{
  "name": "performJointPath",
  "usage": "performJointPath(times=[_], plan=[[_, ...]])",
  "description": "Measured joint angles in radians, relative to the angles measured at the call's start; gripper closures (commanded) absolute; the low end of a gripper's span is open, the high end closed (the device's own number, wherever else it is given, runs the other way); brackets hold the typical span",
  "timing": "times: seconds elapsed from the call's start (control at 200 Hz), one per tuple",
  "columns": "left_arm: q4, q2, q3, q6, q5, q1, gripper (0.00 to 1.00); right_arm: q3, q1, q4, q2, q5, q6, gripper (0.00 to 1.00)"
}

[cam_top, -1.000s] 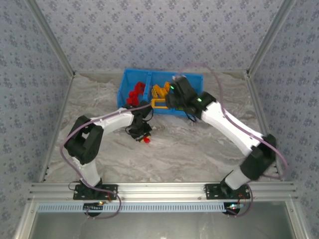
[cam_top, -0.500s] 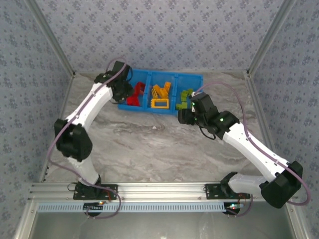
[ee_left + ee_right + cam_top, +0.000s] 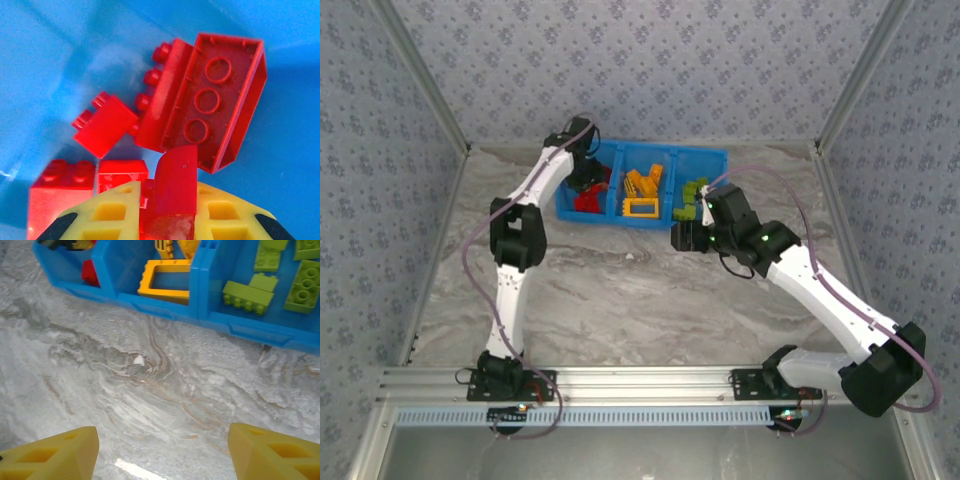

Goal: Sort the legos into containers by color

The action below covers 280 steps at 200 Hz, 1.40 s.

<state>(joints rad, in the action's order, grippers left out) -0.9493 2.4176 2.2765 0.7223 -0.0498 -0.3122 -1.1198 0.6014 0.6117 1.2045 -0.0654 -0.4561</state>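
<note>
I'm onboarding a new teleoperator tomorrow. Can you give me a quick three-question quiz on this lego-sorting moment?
1. True or false: the right gripper is clamped on a green brick.
2. Which compartment of the blue bin holds the yellow frame? A left, B middle, C right.
3. What colour is the piece between the fingers of the left gripper?

Key: 1 false, it is open and empty above the table. 2 B. 3 red.
</note>
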Motion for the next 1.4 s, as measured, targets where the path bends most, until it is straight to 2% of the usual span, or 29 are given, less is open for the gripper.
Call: performJointPath(times=[0.27, 0.44, 0.59, 0.77, 0.884, 0.939, 0.984, 0.994, 0.999, 1.004, 1.024, 1.074, 1.264, 1.399], plan=[[-0.026, 0.006, 0.01, 0.003, -0.071, 0.0, 0.79, 0.008, -0.003, -0.064, 0.0, -0.076, 0.0, 0.26], [-0.045, 0.006, 0.006, 0.007, -0.083, 0.0, 0.62, 0.008, -0.004, -0.07, 0.002, -0.082, 0.0, 0.25], [-0.063, 0.006, 0.0, 0.001, -0.087, 0.003, 0.54, 0.008, -0.004, -0.07, 0.013, -0.082, 0.0, 0.26], [-0.08, 0.0, 0.0, 0.003, -0.085, 0.005, 0.51, 0.008, -0.005, -0.069, 0.017, -0.079, 0.001, 0.26], [-0.1, -0.031, -0.001, 0.002, -0.071, 0.005, 0.4, 0.007, -0.005, -0.069, 0.012, -0.051, 0.013, 0.24], [-0.108, -0.063, -0.001, 0.004, -0.056, 0.005, 0.35, 0.008, -0.005, -0.069, -0.003, -0.019, 0.024, 0.21], [-0.111, -0.101, -0.005, 0.001, -0.039, 0.004, 0.29, 0.008, -0.005, -0.067, -0.024, 0.016, 0.031, 0.17], [-0.11, -0.114, -0.008, -0.004, -0.035, 0.005, 0.21, 0.008, -0.005, -0.067, -0.028, 0.023, 0.03, 0.15], [-0.109, -0.122, -0.011, -0.003, -0.035, 0.004, 0.11, 0.008, -0.006, -0.067, -0.033, 0.029, 0.031, 0.15], [-0.108, -0.125, -0.013, -0.002, -0.034, 0.004, 0.07, 0.008, -0.006, -0.067, -0.035, 0.032, 0.033, 0.14], [-0.103, -0.154, -0.024, -0.01, -0.027, 0.004, 0.02, 0.009, -0.008, -0.066, -0.049, 0.054, 0.033, 0.1], [-0.087, -0.236, -0.075, -0.013, -0.008, 0.004, 0.02, 0.008, -0.018, -0.053, -0.082, 0.096, 0.039, 0.0], [0.02, -0.657, -0.379, -0.048, 0.044, 0.004, 0.02, -0.033, -0.159, 0.052, -0.166, 0.193, 0.039, 0.0], [0.086, -0.948, -0.65, -0.064, 0.119, 0.002, 0.02, -0.037, -0.17, 0.128, -0.229, 0.296, 0.036, 0.0]])
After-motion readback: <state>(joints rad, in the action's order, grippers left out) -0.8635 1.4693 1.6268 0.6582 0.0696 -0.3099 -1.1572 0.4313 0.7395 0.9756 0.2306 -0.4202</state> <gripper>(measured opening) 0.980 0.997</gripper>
